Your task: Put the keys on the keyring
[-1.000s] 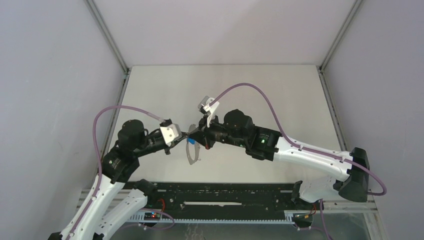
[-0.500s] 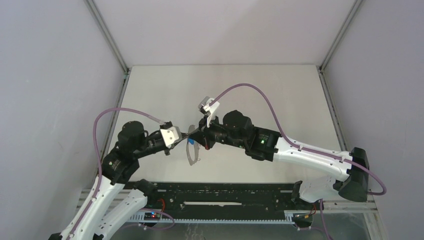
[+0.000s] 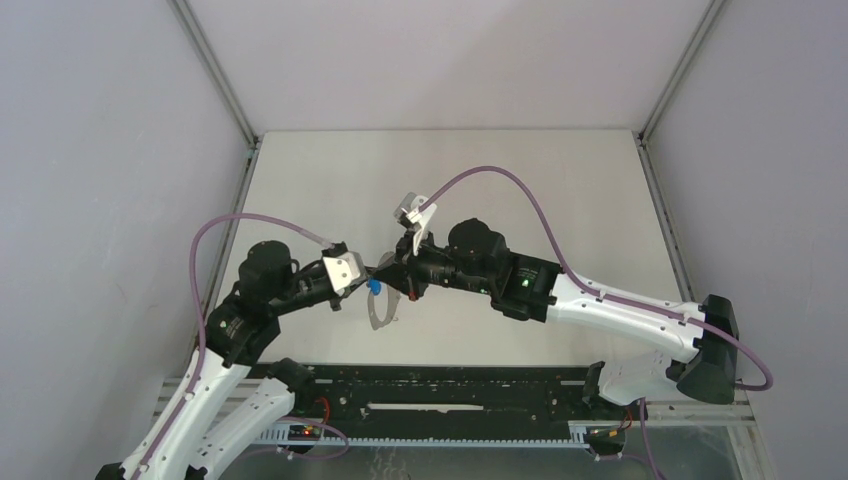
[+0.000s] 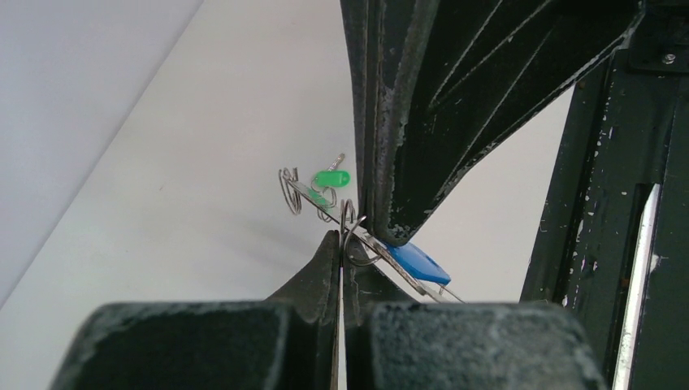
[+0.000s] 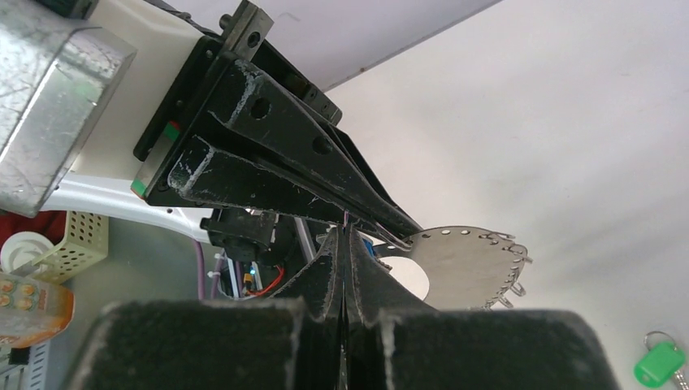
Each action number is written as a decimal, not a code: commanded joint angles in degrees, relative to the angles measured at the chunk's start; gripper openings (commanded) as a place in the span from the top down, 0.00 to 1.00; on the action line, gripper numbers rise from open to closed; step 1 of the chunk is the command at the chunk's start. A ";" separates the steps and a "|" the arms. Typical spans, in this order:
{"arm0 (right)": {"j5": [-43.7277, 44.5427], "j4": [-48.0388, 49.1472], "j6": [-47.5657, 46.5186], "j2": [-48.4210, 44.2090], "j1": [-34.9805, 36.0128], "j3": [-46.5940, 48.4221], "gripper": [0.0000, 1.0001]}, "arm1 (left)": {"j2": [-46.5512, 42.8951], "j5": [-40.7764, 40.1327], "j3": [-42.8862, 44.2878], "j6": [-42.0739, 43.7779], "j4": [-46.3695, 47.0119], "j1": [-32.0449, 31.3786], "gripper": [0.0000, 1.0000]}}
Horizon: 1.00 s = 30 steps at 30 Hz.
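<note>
Threading step: left gripper [image 4: 340, 244] clenched on keyring [image 5: 467, 264] rim, right gripper [image 5: 345, 244] apparently clenched on blue key [image 4: 418, 264]. Next: ease it onto the keyring; green key [image 5: 660, 363] awaits.

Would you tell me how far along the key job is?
Done: nothing clearly; no key visibly hangs from the keyring. In hand: the left gripper, jaws shut, grips the keyring's edge while the right gripper, also shut, holds the blue key against it. Left: threading the blue key, then the green key, lying loose on the table.
</note>
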 commanded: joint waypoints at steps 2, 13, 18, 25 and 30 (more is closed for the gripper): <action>2.38 -0.76 0.60 -0.92 -0.79 1.10 1.00 | -0.38 0.24 -0.03 -0.30 1.52 -0.36 1.00; 4.67 -2.14 1.04 -1.89 -1.85 1.12 1.00 | -0.56 0.35 -0.06 -0.74 1.82 -0.36 1.00; 4.90 -1.39 1.98 -1.69 -1.86 1.10 1.00 | -0.76 0.64 -0.27 -0.21 1.70 -0.36 1.00; 4.90 -1.23 4.18 -1.19 -2.51 1.11 1.00 | -1.43 1.36 -0.73 0.89 1.43 -0.36 1.00; 4.90 -1.66 5.23 -1.17 -2.88 1.11 1.00 | -1.68 1.79 -0.86 1.11 1.47 -0.36 1.00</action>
